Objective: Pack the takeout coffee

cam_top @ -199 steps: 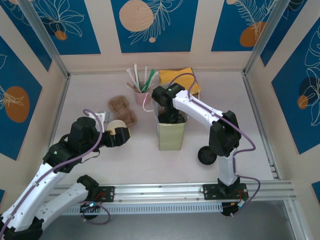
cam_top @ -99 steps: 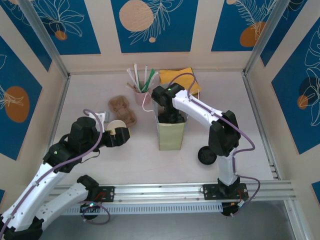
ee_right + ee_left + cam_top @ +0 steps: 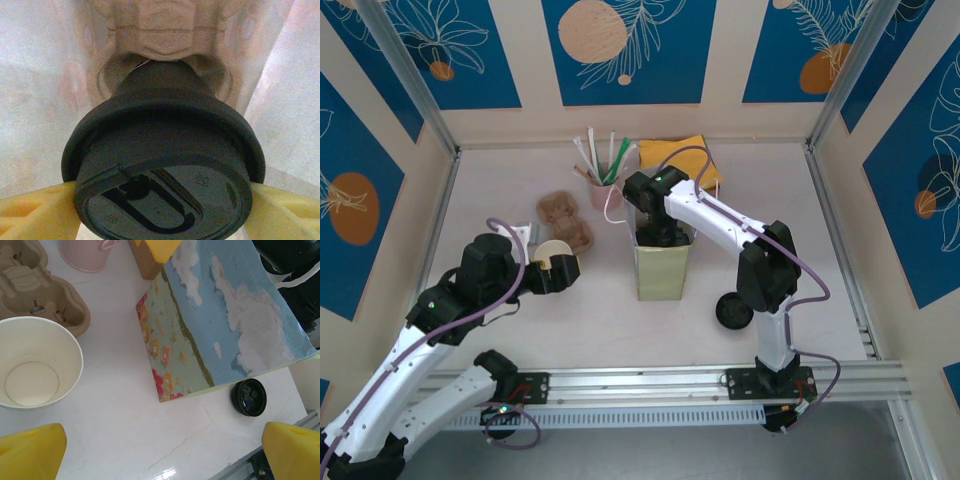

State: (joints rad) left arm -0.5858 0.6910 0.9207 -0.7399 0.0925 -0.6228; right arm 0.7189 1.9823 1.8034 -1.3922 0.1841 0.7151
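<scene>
Bag (image 3: 661,268) and arms from above: the right gripper (image 3: 663,236) dipped into the bag's mouth. The left gripper (image 3: 560,270) hung spread wide, holding nothing, with an open cup (image 3: 554,251) just ahead of it. A loose lid (image 3: 733,311) lay well off to its right, beyond the bag.

From the left wrist, the open cup stood ahead on the left finger's side, clear of both fingers, empty and pale inside, beside a cardboard tray (image 3: 30,290).

From the right wrist, a lidded cup (image 3: 160,150) sat straight ahead, and both fingers (image 3: 30,210) pressed its lid rim. Its base seemed to meet a second tray (image 3: 160,30) at the bag's bottom.

Such a cup was likely light and thin-walled, easy to crush. A snap-on lid might pop off if lifted by its rim, so a gentle hold on the wall just below the lid, kept upright, looked safer.
</scene>
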